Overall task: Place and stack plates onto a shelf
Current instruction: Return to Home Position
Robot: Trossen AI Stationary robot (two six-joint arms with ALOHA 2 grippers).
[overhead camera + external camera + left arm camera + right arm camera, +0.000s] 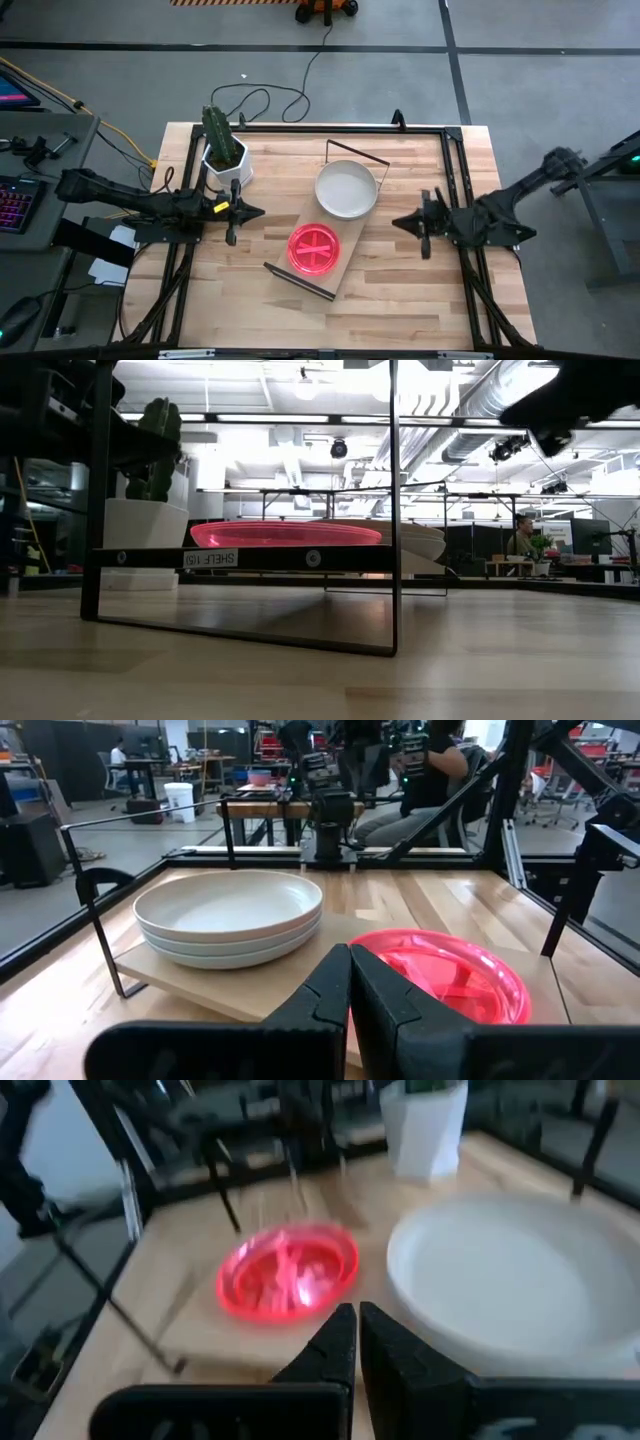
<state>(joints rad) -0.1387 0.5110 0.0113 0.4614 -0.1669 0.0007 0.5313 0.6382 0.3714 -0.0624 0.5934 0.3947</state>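
Observation:
The wooden shelf (345,245) lies slanted in the middle of the table on black wire frames. On its far end sits a stack of white plates (347,189), seen also in the left wrist view (228,913) and right wrist view (520,1275). On its near end sits a stack of pink plates (315,248), also in the low view (285,533). My left gripper (262,211) hovers left of the shelf, shut and empty. My right gripper (395,223) hovers right of the shelf, shut and empty.
A white pot with a green cactus (225,150) stands at the table's far left, beside the left arm. Black frame rails (320,127) run along the table's far, left and right edges. Bare tabletop (390,300) lies near the front edge. People sit in the room beyond.

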